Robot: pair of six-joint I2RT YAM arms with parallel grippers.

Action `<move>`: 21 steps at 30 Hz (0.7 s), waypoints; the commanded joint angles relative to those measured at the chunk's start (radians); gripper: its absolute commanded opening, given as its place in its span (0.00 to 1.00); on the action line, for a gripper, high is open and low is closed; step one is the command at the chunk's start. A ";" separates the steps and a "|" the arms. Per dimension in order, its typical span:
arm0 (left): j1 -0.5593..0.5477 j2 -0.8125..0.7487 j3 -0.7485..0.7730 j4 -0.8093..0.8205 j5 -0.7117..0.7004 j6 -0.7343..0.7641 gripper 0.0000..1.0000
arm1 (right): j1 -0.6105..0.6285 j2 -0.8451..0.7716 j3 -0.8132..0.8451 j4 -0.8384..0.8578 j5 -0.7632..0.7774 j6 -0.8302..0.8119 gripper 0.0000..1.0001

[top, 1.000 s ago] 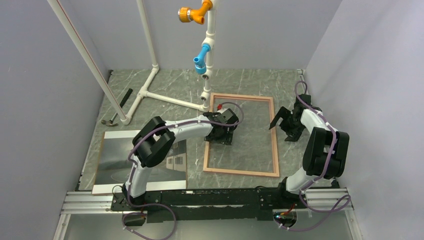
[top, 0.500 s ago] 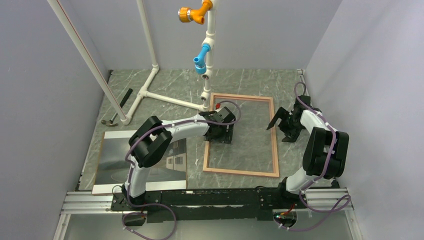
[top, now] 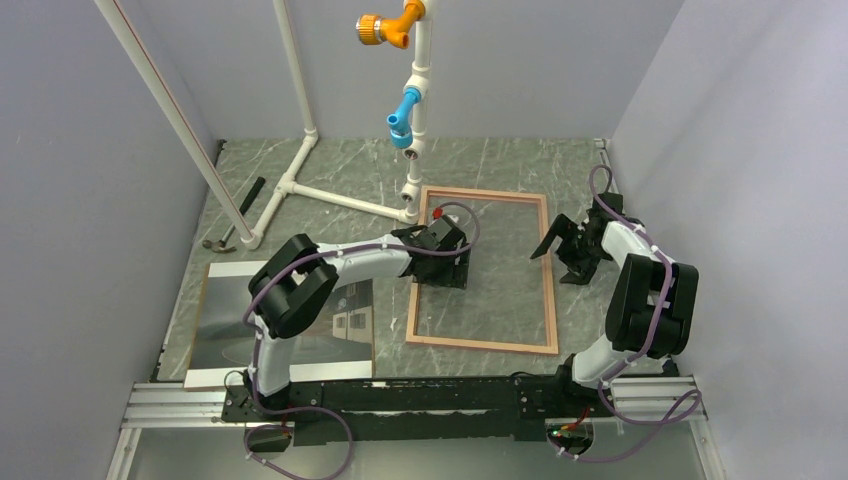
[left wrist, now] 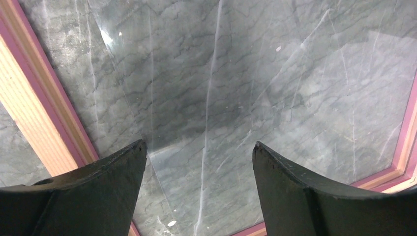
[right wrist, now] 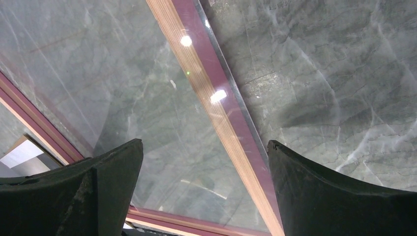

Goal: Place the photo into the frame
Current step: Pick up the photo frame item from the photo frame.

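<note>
The frame [top: 551, 290] lies flat on the marble table, tan wood up, with a clear pane. The photo [top: 225, 325] lies at the near left on a brown board, partly hidden by the left arm. My left gripper [top: 442, 266] is open and empty, low over the pane by the frame's left rail. In the left wrist view [left wrist: 199, 147] the pink-edged rail [left wrist: 29, 98] runs past the left finger. My right gripper [top: 558, 254] is open and empty at the frame's right rail. In the right wrist view [right wrist: 205, 145] the rail [right wrist: 216, 108] runs between the fingers.
A white pipe stand [top: 330, 195] with blue [top: 403, 112] and orange [top: 385, 25] fittings rises just behind the frame's far left corner. A hammer [top: 232, 218] lies at the far left. Walls close in the table on three sides.
My left gripper has turned slightly over the pane. My right gripper has shifted a little left toward the frame's right rail. Both stay open.
</note>
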State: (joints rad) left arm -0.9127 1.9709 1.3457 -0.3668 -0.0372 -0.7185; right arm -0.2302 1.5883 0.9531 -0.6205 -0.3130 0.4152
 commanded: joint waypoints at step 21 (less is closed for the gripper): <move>0.005 -0.028 -0.052 0.083 0.090 0.004 0.80 | -0.061 0.020 -0.061 0.133 -0.173 0.001 0.99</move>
State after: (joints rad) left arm -0.9028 1.9461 1.2961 -0.3023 0.0017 -0.7181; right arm -0.2878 1.5806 0.9005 -0.5598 -0.3790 0.4229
